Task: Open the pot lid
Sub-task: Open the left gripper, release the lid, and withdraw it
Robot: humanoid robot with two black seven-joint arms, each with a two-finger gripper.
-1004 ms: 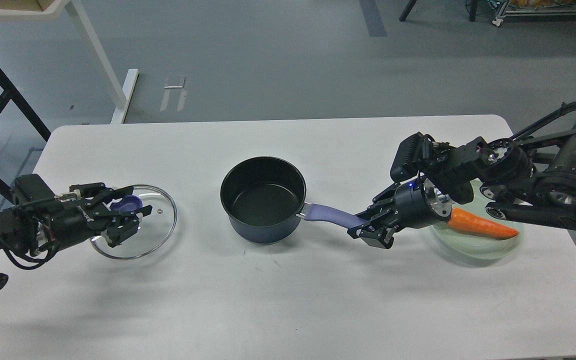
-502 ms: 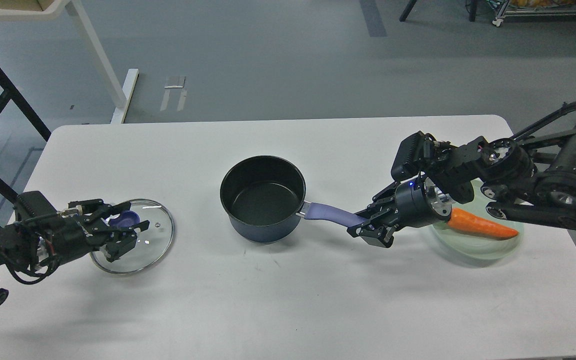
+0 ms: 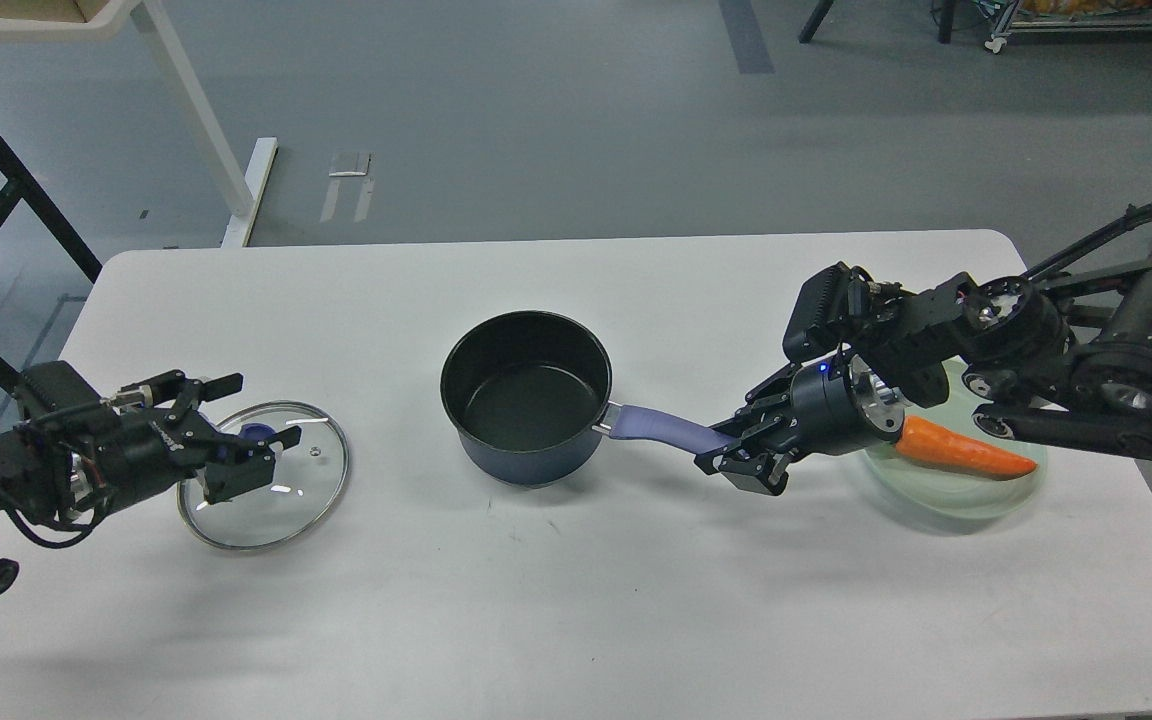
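Sitting off the pot already, the glass lid (image 3: pixel 264 476) is lying flat on the white table (image 3: pixel 576 620) over at 9 o'clock from the pot (image 3: pixel 526 397), well apart from it. My left gripper (image 3: pixel 241 434) is hovering over the lid's far-left part with its fingers spread wide, not holding anything, and the blue knob (image 3: pixel 254 433) is peeking out between them, so I'm only seeing a sliver of it.

My right gripper (image 3: pixel 736 457) is clamping the end of the pot's purple handle (image 3: pixel 658 427), which is sticking out toward 4 o'clock. The tip of the handle is getting swallowed by the fingers, so I can't make out where it ends.

Right behind that wrist, at 3 o'clock from the pot, a carrot (image 3: pixel 964 449) is lying on a pale green plate (image 3: pixel 946 495). My right arm is blocking the plate's far-left rim and the carrot's thick end. The pot looks empty inside.
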